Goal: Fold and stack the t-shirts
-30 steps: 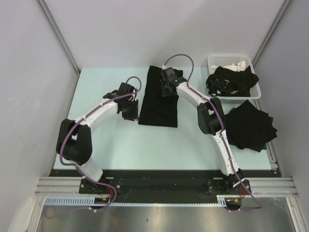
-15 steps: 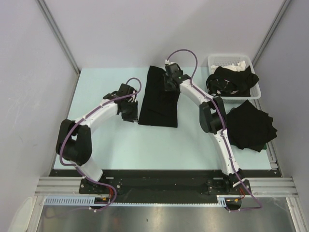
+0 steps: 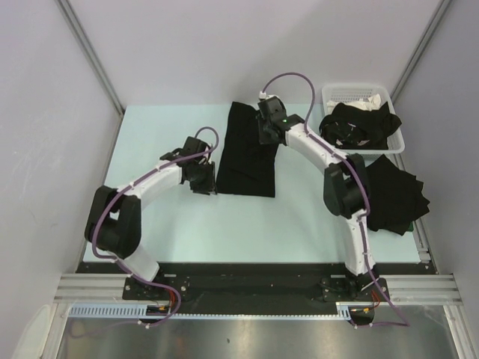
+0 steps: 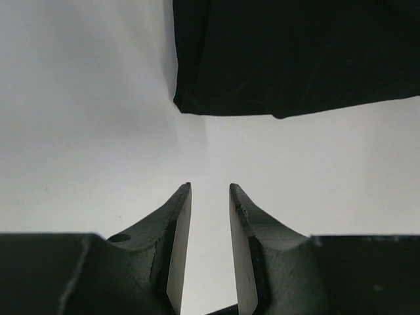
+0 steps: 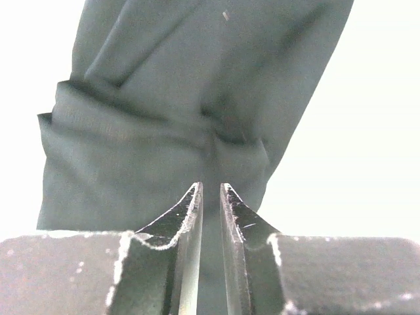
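Observation:
One black t-shirt (image 3: 247,153) lies folded into a long strip on the pale table (image 3: 165,224). My right gripper (image 3: 267,137) hangs over the strip's far right part. In the right wrist view its jaws (image 5: 211,187) stand a narrow gap apart over wrinkled dark cloth (image 5: 170,111), gripping nothing. My left gripper (image 3: 203,179) hovers over the table just left of the strip's near left corner. In the left wrist view that gripper (image 4: 210,190) is open and empty, with the shirt's corner (image 4: 289,59) a short way ahead. More folded black t-shirts (image 3: 393,194) are piled at the right.
A white slotted basket (image 3: 352,93) at the back right holds crumpled black shirts (image 3: 359,123) and a bit of white cloth. Grey walls close in the table on the left, back and right. The arms' bases sit along the near edge.
My right gripper's jaws have parted from shut, and its wrist has shifted slightly toward the strip's far end while its elbow swung right. My left gripper has slid a little nearer, toward the shirt's near corner.

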Robot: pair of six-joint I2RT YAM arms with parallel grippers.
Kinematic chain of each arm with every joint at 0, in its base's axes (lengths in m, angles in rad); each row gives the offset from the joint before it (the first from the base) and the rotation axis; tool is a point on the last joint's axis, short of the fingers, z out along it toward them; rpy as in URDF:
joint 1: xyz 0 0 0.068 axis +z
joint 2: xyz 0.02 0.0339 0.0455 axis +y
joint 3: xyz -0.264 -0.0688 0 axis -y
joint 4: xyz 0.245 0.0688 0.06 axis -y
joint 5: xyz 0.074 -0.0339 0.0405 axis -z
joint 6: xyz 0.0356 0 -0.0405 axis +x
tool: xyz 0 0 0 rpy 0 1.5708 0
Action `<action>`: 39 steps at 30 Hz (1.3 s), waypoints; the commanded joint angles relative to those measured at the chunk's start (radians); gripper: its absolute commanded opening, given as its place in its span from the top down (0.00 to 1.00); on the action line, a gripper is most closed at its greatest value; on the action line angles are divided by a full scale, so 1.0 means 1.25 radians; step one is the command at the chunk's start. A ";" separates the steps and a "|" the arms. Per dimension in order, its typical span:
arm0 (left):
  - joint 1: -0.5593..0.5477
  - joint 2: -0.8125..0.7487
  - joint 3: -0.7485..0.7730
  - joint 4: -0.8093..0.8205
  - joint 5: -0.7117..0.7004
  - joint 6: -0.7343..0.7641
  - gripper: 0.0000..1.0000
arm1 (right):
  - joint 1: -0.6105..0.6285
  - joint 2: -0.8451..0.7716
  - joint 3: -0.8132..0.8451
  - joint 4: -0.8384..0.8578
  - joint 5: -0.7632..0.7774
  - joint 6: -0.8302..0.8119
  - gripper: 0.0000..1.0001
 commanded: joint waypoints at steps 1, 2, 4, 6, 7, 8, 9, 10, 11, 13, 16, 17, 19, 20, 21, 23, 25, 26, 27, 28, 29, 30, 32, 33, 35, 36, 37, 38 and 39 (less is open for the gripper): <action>0.000 0.036 -0.007 0.090 0.052 -0.029 0.65 | 0.004 -0.188 -0.123 -0.027 0.062 0.031 0.78; 0.001 0.043 -0.003 0.101 0.053 -0.029 0.65 | 0.003 -0.204 -0.134 -0.042 0.067 0.047 0.77; 0.000 0.061 0.014 0.106 0.058 -0.024 0.64 | 0.006 -0.232 -0.150 -0.096 0.080 0.058 0.77; 0.000 0.085 0.029 0.106 0.063 -0.009 0.62 | 0.014 -0.248 -0.168 -0.136 0.087 0.073 0.77; 0.000 0.093 0.046 0.103 0.063 -0.004 0.60 | 0.018 -0.261 -0.173 -0.149 0.090 0.081 0.77; 0.000 0.106 0.054 0.100 0.063 0.002 0.57 | 0.023 -0.263 -0.179 -0.162 0.088 0.099 0.77; 0.000 0.113 0.063 0.099 0.062 0.006 0.55 | 0.024 -0.263 -0.180 -0.190 0.087 0.110 0.77; 0.000 0.121 0.079 0.092 0.061 0.007 0.53 | 0.027 -0.264 -0.182 -0.201 0.086 0.120 0.77; 0.000 0.131 0.086 0.089 0.060 0.012 0.52 | 0.030 -0.267 -0.191 -0.206 0.077 0.127 0.76; 0.000 0.142 0.107 0.083 0.054 0.018 0.52 | 0.045 -0.270 -0.202 -0.210 0.076 0.143 0.77; 0.001 0.158 0.132 0.079 0.046 0.029 0.50 | 0.057 -0.274 -0.221 -0.206 0.083 0.159 0.77; 0.000 0.163 0.139 0.074 0.044 0.036 0.50 | 0.057 -0.275 -0.225 -0.205 0.080 0.163 0.77; 0.001 0.182 0.161 0.060 0.038 0.044 0.50 | 0.057 -0.279 -0.233 -0.202 0.079 0.170 0.77; 0.001 0.188 0.170 0.051 0.034 0.045 0.50 | 0.056 -0.281 -0.238 -0.201 0.079 0.171 0.77; 0.001 0.203 0.177 0.043 0.029 0.046 0.50 | 0.055 -0.285 -0.243 -0.200 0.079 0.171 0.77; 0.001 0.210 0.196 0.014 0.009 0.045 0.50 | 0.049 -0.289 -0.248 -0.200 0.081 0.172 0.77; 0.001 0.217 0.198 0.001 0.000 0.039 0.50 | 0.041 -0.297 -0.255 -0.200 0.077 0.175 0.78; 0.001 0.215 0.198 -0.004 -0.013 0.036 0.50 | 0.039 -0.300 -0.258 -0.200 0.074 0.175 0.78; 0.001 0.214 0.202 -0.013 -0.018 0.036 0.50 | 0.036 -0.302 -0.263 -0.199 0.072 0.175 0.78; 0.001 0.213 0.204 -0.020 -0.026 0.035 0.50 | 0.033 -0.304 -0.264 -0.200 0.074 0.174 0.78; 0.002 0.213 0.207 -0.025 -0.032 0.036 0.50 | 0.031 -0.305 -0.265 -0.205 0.075 0.175 0.78; 0.001 0.214 0.214 -0.041 -0.037 0.038 0.50 | 0.029 -0.306 -0.267 -0.206 0.075 0.176 0.78; 0.002 0.217 0.220 -0.057 -0.052 0.039 0.50 | 0.025 -0.307 -0.275 -0.206 0.076 0.176 0.77; 0.001 0.218 0.223 -0.068 -0.064 0.040 0.50 | 0.023 -0.308 -0.277 -0.206 0.078 0.177 0.78; 0.001 0.221 0.220 -0.069 -0.073 0.041 0.50 | 0.022 -0.310 -0.282 -0.202 0.076 0.176 0.78; 0.001 0.223 0.212 -0.062 -0.070 0.040 0.50 | 0.022 -0.310 -0.283 -0.202 0.076 0.179 0.78; 0.001 0.224 0.212 -0.061 -0.070 0.039 0.50 | 0.020 -0.311 -0.286 -0.200 0.076 0.179 0.78; 0.002 0.231 0.212 -0.059 -0.068 0.038 0.50 | 0.019 -0.312 -0.287 -0.202 0.077 0.180 0.78; 0.001 0.235 0.213 -0.061 -0.066 0.035 0.50 | 0.019 -0.313 -0.288 -0.205 0.077 0.182 0.78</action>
